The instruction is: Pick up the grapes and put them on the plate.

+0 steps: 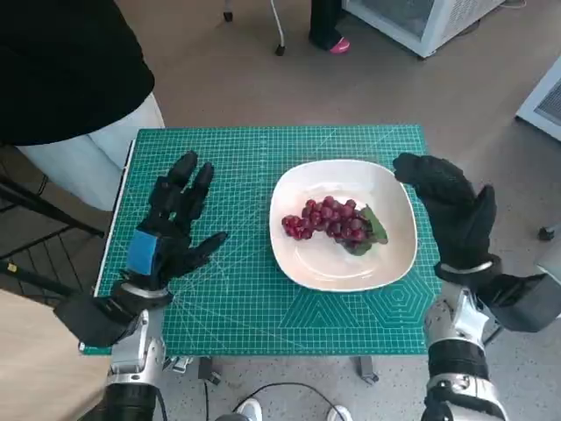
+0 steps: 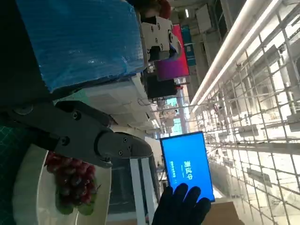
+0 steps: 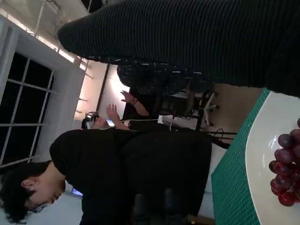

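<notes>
Now the grapes (image 1: 334, 220) lie in a dark red bunch with a green leaf in the middle of the white plate (image 1: 302, 259), which sits on the green cutting mat (image 1: 237, 307) that covers the small surface (image 1: 110, 254). The left robot hand (image 1: 172, 230) rests over the mat well to the plate's left, its fingers apart and holding nothing. The right robot hand (image 1: 451, 208) hangs just beside the plate's right rim, its gloved fingers loosely apart and empty too. In the left wrist view the bunch and plate show beneath the black fingers (image 2: 117, 146), and the gloved hand appears in front of a bright blue screen (image 2: 187, 164). Around the surface the floor (image 1: 219, 79) is a pale brownish grey. A person in a black top (image 1: 61, 61) and pale trousers stands at the far left corner, and a foot in a pink shoe (image 1: 338, 44) shows farther off. The right wrist view shows a standing person in black (image 3: 131, 168) and tall dark windows (image 3: 21, 108) behind.
</notes>
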Tool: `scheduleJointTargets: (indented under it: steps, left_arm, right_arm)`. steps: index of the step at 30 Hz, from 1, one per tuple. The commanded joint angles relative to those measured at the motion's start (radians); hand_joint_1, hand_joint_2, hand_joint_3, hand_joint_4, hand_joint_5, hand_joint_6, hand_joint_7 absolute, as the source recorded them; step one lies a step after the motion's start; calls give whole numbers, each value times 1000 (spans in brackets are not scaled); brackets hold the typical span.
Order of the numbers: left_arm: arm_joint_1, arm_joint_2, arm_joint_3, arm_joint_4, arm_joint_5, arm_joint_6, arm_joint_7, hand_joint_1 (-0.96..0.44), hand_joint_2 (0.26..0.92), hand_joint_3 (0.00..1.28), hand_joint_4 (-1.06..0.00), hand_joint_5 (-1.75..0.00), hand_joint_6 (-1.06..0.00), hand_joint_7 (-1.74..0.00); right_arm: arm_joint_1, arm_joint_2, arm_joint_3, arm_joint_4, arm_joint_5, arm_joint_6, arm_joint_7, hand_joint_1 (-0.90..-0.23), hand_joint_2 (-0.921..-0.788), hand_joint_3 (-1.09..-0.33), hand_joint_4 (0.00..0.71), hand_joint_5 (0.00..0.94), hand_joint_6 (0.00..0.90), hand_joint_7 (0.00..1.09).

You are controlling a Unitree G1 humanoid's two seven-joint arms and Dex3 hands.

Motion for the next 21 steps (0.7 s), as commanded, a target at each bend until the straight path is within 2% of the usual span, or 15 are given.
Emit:
scheduleJointTargets:
  steps: [1, 21]
  left_arm:
    - [15, -9, -10, 3, 11, -8, 5, -388, 921, 245, -132, -3, 1, -384]
    - [30, -21, -11, 6, -8, -8, -13, -352, 921, 250, -126, 0, 1, -438]
  right_arm:
    - [24, -4, -7, 10, -1, 11, 10, -343, -921, -424, 662, 7, 621, 24]
    - [39, 1, -2, 15, -21, -7, 1, -338, -921, -426, 675, 8, 631, 26]
